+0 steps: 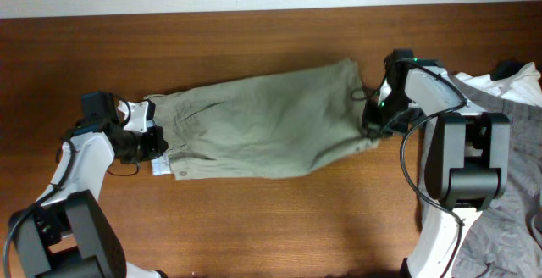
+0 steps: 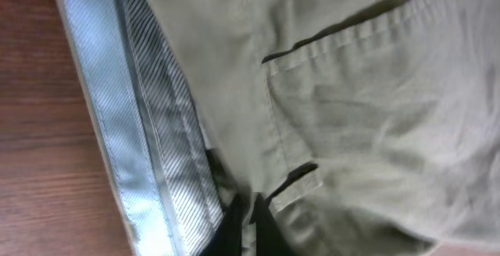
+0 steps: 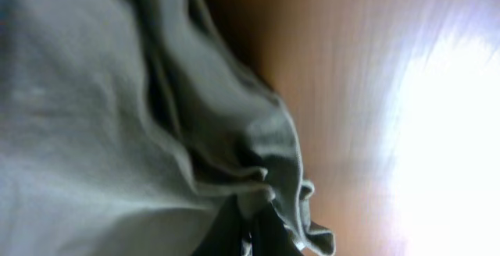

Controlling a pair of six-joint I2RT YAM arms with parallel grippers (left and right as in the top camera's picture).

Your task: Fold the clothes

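Observation:
Khaki-beige shorts (image 1: 262, 125) lie stretched across the middle of the table, waistband to the left, leg hems to the right. My left gripper (image 1: 151, 140) is shut on the waistband end; the left wrist view shows its fingers (image 2: 248, 229) pinching khaki cloth (image 2: 351, 108) beside the pale striped inner lining (image 2: 148, 131). My right gripper (image 1: 374, 124) is shut on the bunched leg hem; the right wrist view shows its fingers (image 3: 250, 232) closed on folded khaki cloth (image 3: 117, 131).
A pile of other garments, grey (image 1: 508, 202) and white (image 1: 508, 83), lies at the right edge behind the right arm. Pale striped inner lining shows at the waistband. Brown wood table (image 1: 271, 219) runs along the front.

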